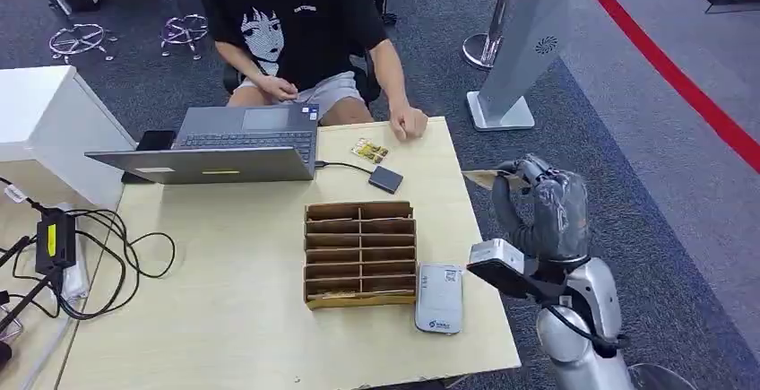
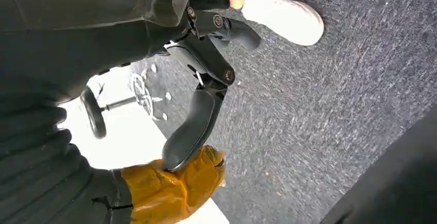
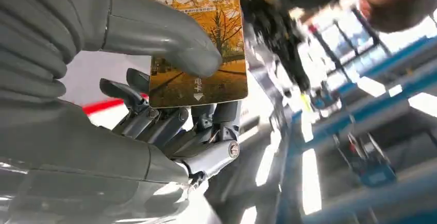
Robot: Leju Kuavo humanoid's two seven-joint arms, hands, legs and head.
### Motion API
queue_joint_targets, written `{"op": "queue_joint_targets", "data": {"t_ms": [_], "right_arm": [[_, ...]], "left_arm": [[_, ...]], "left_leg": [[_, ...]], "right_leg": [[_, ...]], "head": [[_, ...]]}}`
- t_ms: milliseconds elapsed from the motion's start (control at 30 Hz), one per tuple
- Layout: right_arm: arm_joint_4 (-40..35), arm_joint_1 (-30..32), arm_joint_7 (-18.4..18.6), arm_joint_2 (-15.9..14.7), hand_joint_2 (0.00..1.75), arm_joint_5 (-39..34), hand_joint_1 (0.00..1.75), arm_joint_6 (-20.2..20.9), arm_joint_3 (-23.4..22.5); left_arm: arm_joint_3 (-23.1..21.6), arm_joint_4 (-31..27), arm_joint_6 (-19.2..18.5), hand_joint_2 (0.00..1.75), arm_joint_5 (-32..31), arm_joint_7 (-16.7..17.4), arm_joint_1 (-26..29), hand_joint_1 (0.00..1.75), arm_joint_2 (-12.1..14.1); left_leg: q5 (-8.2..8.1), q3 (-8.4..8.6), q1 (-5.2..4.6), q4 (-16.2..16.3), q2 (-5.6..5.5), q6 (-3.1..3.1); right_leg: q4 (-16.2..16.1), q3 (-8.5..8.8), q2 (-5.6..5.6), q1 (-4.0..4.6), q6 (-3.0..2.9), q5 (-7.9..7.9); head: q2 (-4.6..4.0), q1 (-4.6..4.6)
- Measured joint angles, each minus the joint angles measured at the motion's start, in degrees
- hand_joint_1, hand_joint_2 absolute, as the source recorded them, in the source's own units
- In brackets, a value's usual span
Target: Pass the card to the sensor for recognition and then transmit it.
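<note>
While we hold off the bench (image 1: 269, 318):
right hand (image 1: 547, 206): fingers pinching card (image 3: 198, 44)
left hand (image 2: 198, 80): fingers apart, holding nothing

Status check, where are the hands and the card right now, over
Right hand holds the card, raised off the table's right edge. Left hand holds nothing, hanging over carpet. Card reader unobstructed; person's hand rests at far edge.

On the worktop (image 1: 251, 300) we see the slotted box (image 1: 360, 253) in the middle, the sensor (image 1: 439, 298) just beside it on the right, and the laptop (image 1: 224, 143) behind it on the left. A person (image 1: 296, 22) sits behind the worktop. Off its right edge, our right robot hand (image 1: 538, 211) holds the card (image 1: 488, 177) above the floor (image 1: 663, 184).
</note>
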Motion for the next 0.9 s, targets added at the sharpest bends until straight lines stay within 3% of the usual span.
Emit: {"op": "queue_joint_targets", "data": {"t_ms": [133, 267, 533, 900], "right_arm": [[0.41, 2.05, -3.48, -2.89, 1.75, -4.4, 1.75, 5.73, -2.63], [1.31, 3.61, -4.71, -5.3, 1.75, -4.82, 1.75, 9.28, -2.91], [5.12, 3.87, -2.39, -7.66, 1.75, -0.55, 1.75, 9.3, 1.13], [15.5, -0.79, -0.22, -7.9, 1.75, 1.9, 1.75, 9.08, 12.0]], "left_arm": [[0.94, 0.0, 0.39, 1.75, 0.02, 0.0, 0.05, 0.0, 0.0], [1.62, 0.0, 0.48, 1.75, -0.04, 0.0, 0.04, 0.0, 0.0], [2.21, 0.0, 0.46, 1.75, -0.65, 0.0, 0.02, 0.0, 0.0], [2.23, 0.0, 0.24, 1.75, -1.11, -0.11, -0.03, 0.0, 0.0]], "left_leg": [[0.0, -0.01, 0.0, 0.0, 0.0, 0.0], [0.0, -0.02, 0.0, 0.0, 0.0, 0.0], [0.0, -0.03, 0.02, 0.0, 0.01, 0.0], [0.01, -0.01, 0.02, 0.0, 0.01, 0.0]], "right_leg": [[0.0, 0.0, 0.0, 0.0, 0.0, 0.0], [0.0, 0.0, 0.0, 0.0, 0.0, 0.0], [0.01, 0.0, 0.01, 0.01, 0.0, 0.0], [0.04, 0.0, 0.01, 0.01, 0.0, 0.0]], "head": [[0.0, 0.02], [0.0, 0.0], [0.0, 0.02], [0.0, 0.0]]}}
